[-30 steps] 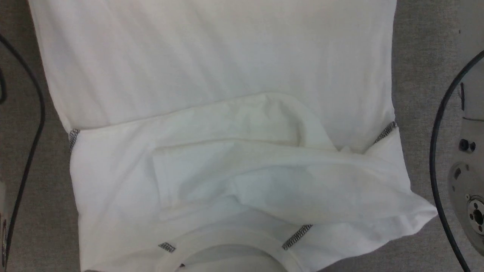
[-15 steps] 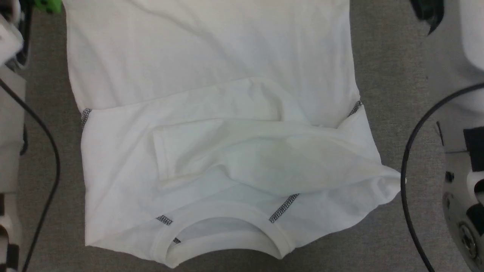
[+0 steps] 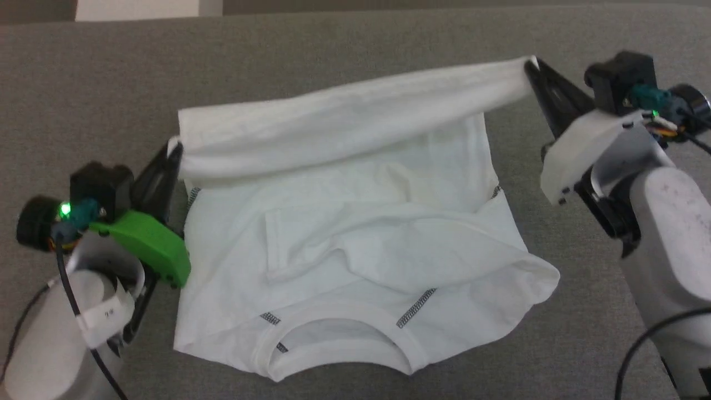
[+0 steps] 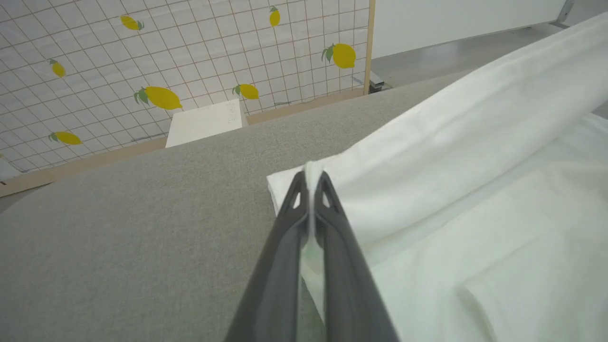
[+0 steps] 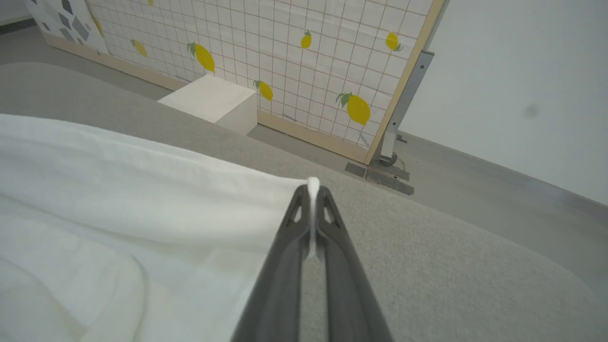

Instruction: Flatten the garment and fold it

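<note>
The garment [image 3: 355, 239], a white shirt with grey zigzag seams, lies on the grey table, its round neck at the near edge and both sleeves folded across the chest. Its far hem is lifted off the table into a sagging band [image 3: 344, 122] held at both corners. My left gripper [image 3: 173, 149] is shut on the left hem corner [image 4: 311, 173]. Higher up, my right gripper [image 3: 530, 64] is shut on the right hem corner [image 5: 312, 186]. In each wrist view, white cloth is pinched between the dark fingertips.
The grey table [image 3: 333, 50] stretches beyond the shirt on all sides. Past its far edge stand a white box [image 5: 213, 102] and a lemon-patterned tiled panel [image 4: 190, 57] on the floor. A black cable [image 3: 644, 344] hangs near my right forearm.
The head camera has pulled back, so the whole shirt and both grippers now show. The far hem, out of view a second ago, now shows, held up off the table.
</note>
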### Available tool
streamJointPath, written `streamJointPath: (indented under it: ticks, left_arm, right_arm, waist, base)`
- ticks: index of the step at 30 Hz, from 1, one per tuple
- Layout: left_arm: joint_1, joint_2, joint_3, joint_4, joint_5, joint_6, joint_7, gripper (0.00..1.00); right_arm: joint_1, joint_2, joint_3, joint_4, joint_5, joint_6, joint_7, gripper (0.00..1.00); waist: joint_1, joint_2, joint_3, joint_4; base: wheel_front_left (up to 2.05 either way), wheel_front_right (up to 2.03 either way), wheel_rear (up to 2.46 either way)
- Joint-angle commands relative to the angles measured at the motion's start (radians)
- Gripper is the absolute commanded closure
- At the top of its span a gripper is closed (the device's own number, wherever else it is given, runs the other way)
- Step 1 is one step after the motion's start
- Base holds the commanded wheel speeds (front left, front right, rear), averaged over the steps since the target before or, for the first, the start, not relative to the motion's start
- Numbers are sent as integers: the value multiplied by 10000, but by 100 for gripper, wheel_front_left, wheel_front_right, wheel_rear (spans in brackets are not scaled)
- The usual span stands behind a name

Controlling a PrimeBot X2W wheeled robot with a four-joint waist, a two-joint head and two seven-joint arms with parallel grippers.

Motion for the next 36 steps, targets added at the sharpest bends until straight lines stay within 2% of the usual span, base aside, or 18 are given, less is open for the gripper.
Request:
streamJointPath:
  ticks: [1, 5, 8, 15, 21, 28, 29, 30, 31, 36]
  left_arm:
    - [703, 41, 49, -375, -261, 165, 87, 100]
    - [2340, 6, 99, -1092, -689, 516, 200, 100]
    - [3225, -35, 90, -1278, -919, 666, 194, 100]
    - [4329, -282, 14, -1023, -1273, 832, -14, 100]
    - [4638, -449, -263, -409, -1303, 750, -117, 100]
    - [4670, -796, -567, 557, -1326, 698, -279, 100]
    - [4712, -862, -585, 655, -1380, 708, -272, 70]
    - [4743, -908, -595, 719, -1416, 722, -274, 21]
    - [4773, -954, -606, 783, -1450, 739, -277, 0]
    - [4949, -1193, -319, 574, -1477, 1182, -953, 0]
  right_arm:
    - [671, -206, -159, -490, 108, -17, 196, 100]
    - [2557, -457, -809, -1894, 218, -17, 927, 100]
    - [3930, -371, -1406, -2836, 238, -17, 1503, 100]
    - [6640, 627, -2630, -4498, 47, -17, 2782, 100]
    - [7985, 1300, -3139, -4746, -564, -17, 3376, 100]
    - [8671, 1788, -3175, -3792, -827, -17, 3319, 100]
    - [8749, 1812, -3151, -3696, -852, -17, 3382, 73]
    - [8811, 1838, -3148, -3645, -848, -17, 3416, 0]
    - [8884, 1890, -3180, -3606, -800, -17, 3452, 0]
    - [9177, 2184, -3691, -4050, -485, -17, 2978, 0]
  waist:
    - [1, 0, -1299, 423]
    - [1, 0, -1687, 560]
    - [1, 0, -1842, 664]
    - [1, 0, -1948, 760]
    - [1, 0, -1991, 778]
    - [1, 0, -2198, 783]
    - [1, 0, -2249, 786]
    - [1, 0, -2289, 789]
    - [1, 0, -2336, 795]
    - [1, 0, -2598, 894]
  base:
    - [0, 0, 0]
    - [0, 0, 0]
    - [0, 0, 0]
    - [0, 0, 0]
    - [0, 0, 0]
    - [0, 0, 0]
    - [0, 0, 0]
    - [0, 0, 0]
    - [0, 0, 0]
    - [0, 0, 0]
